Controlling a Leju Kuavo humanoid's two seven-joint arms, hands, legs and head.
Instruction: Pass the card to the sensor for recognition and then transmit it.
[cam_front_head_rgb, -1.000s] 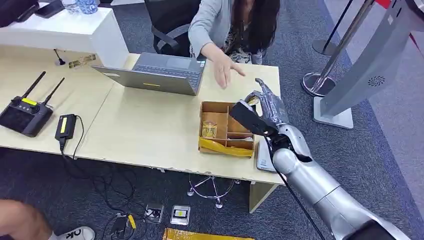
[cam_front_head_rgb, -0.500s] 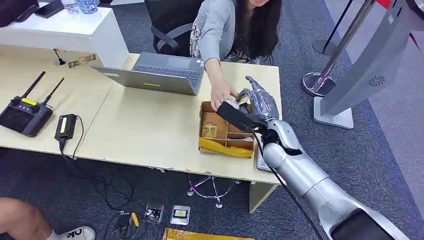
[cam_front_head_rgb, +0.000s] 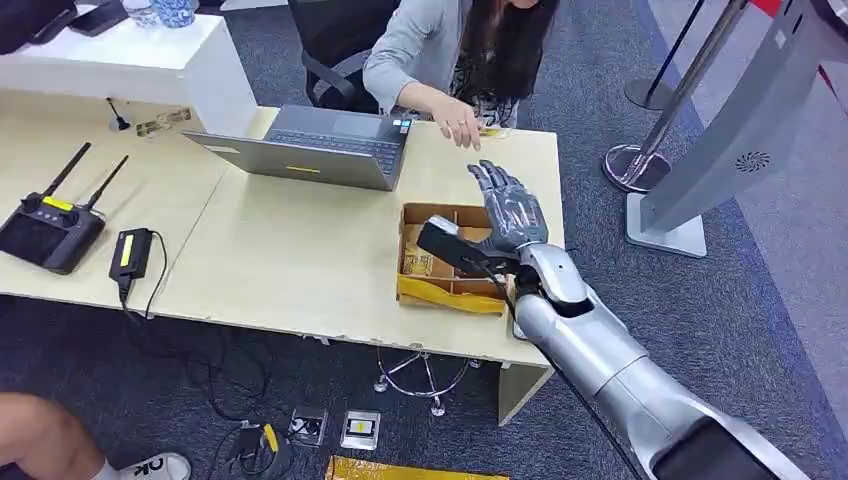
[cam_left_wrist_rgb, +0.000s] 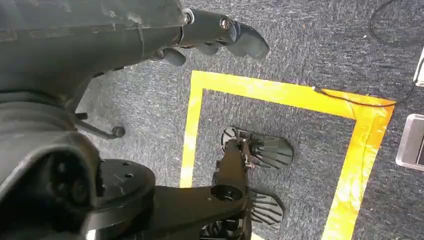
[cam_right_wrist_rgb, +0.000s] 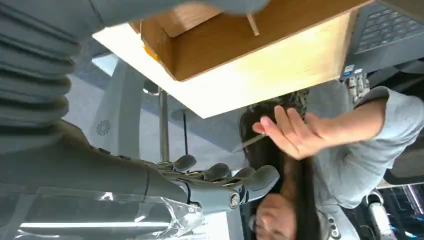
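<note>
Card (cam_right_wrist_rgb: 247, 144): thin, seen edge-on, pinched in the person's hand (cam_front_head_rgb: 458, 125), at 12 o'clock from the cardboard box (cam_front_head_rgb: 452, 258), over the far edge of the desk (cam_front_head_rgb: 300, 260). Probably light, stiff and smooth, therefore slippery; best taken by the two flat faces near one short edge, not by the rim. Right hand (cam_front_head_rgb: 508, 205) empty, fingers spread and pointing to 12 o'clock, above the 2 o'clock corner of the box, apart from the card. Left hand (cam_left_wrist_rgb: 220, 35) hanging over the carpet, holding nothing; cannot tell if spread or curled. Laptop (cam_front_head_rgb: 320, 148) at 10 o'clock from the box
</note>
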